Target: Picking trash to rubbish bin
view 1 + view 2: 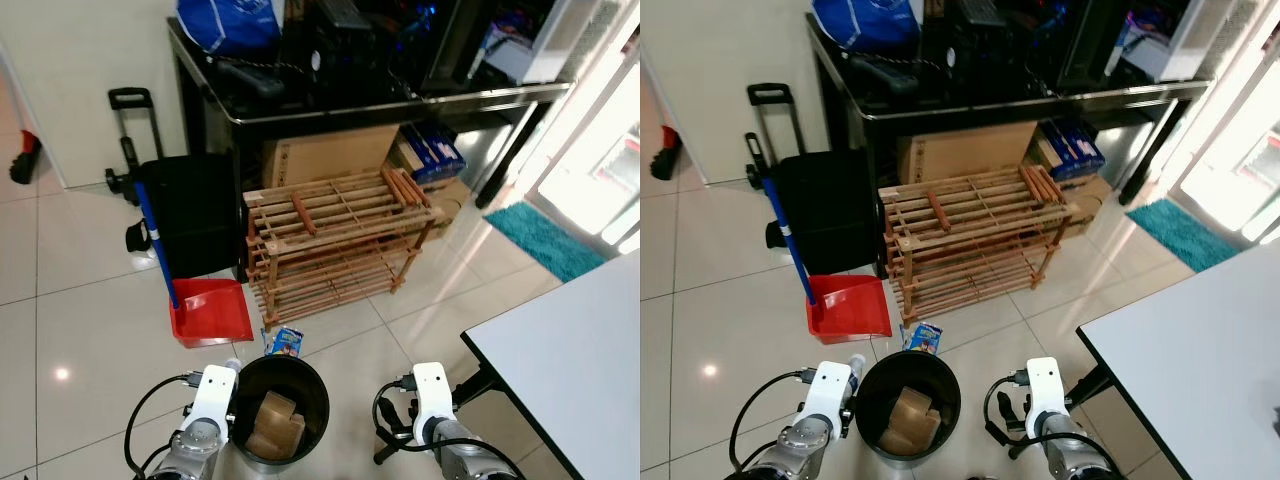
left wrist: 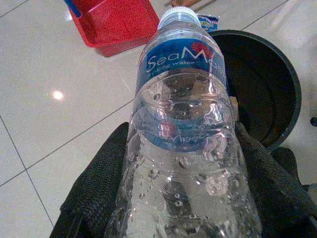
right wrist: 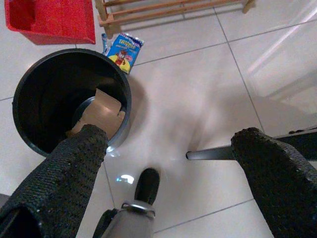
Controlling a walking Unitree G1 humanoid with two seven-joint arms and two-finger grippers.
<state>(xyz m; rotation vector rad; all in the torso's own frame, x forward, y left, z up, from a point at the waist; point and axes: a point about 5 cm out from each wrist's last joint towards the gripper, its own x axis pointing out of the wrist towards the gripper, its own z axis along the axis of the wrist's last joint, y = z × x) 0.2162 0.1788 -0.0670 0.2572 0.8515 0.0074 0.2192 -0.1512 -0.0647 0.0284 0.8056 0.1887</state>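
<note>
Clamped between the black fingers point(image 2: 99, 188) of the left tool point(image 2: 183, 198) is a clear water bottle point(image 2: 185, 144), its white cap pointing toward the rim of the black rubbish bin point(image 1: 318, 400). From the head view the bin is seen at 6 o'clock, cardboard scraps point(image 1: 277, 422) inside, just right of that tool. A blue snack wrapper point(image 1: 285, 342) lies on the floor at the bin's 12 o'clock. The right tool point(image 3: 168, 168) is held wide apart and empty at the bin's 3 o'clock.

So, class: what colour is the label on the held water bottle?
Blue with white lettering, on the water bottle; the left wrist view shows it best.
</note>
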